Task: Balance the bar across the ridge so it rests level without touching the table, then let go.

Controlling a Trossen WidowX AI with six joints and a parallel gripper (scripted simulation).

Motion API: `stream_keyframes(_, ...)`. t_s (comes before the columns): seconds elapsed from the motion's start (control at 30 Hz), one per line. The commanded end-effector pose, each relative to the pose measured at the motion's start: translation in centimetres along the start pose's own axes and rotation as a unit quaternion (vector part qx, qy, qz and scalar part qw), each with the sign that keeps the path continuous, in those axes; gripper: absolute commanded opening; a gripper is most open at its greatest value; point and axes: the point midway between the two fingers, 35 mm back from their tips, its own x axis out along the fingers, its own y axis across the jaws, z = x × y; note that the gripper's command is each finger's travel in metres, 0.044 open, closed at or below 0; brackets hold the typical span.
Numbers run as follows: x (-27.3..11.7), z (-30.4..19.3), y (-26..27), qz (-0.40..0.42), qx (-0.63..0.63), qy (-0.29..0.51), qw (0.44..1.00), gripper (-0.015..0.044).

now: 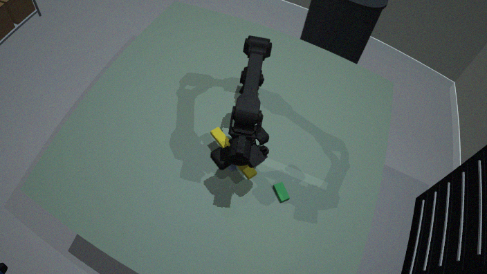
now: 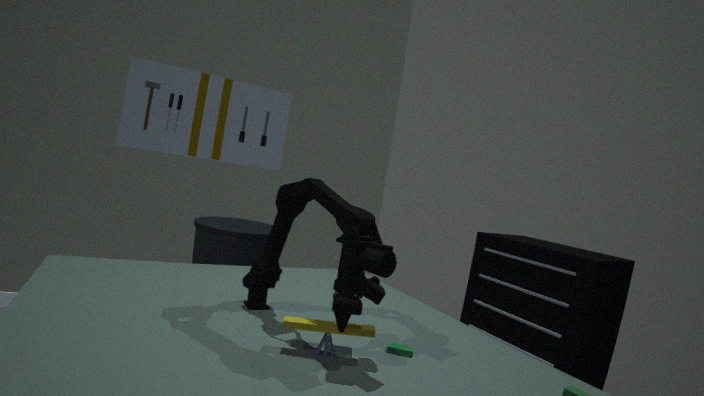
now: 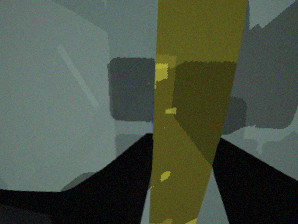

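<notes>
The yellow bar [image 1: 219,136] [image 2: 301,323] [image 3: 202,30] is off the table and looks close to level, running diagonally in the top view. My gripper [image 2: 342,329] [image 3: 182,141] is shut on the bar, a little to the right of the ridge in the exterior view. The small bluish ridge [image 1: 232,168] [image 2: 326,347] stands on the table under the bar's middle part. Its top meets the bar's underside in the exterior view; whether they touch I cannot tell. In the top view the arm hides the bar's middle and most of the ridge.
A green block [image 1: 281,192] [image 2: 400,350] lies on the table [image 1: 138,214] [image 2: 125,320] beyond the bar's near right end. Another green block [image 2: 576,392] shows at the exterior view's lower right edge. A black drawer cabinet [image 1: 449,214] [image 2: 530,290] stands beyond the table.
</notes>
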Motion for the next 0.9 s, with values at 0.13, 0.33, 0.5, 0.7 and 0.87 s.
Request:
stream_keyframes(0.13,0.09,-0.01,-0.04,-0.001,0.001,0.0,1.0,0.0)
stream_keyframes(0.33,0.14,-0.01,-0.04,-0.001,0.001,0.0,1.0,0.0)
stream_keyframes(0.5,0.18,-0.01,-0.04,-0.001,0.001,0.0,1.0,0.0)
stream_keyframes(0.7,0.24,-0.02,-0.04,-0.001,0.001,0.0,1.0,0.0)
stream_keyframes(0.87,0.28,-0.02,-0.04,-0.001,0.001,0.0,1.0,0.0)
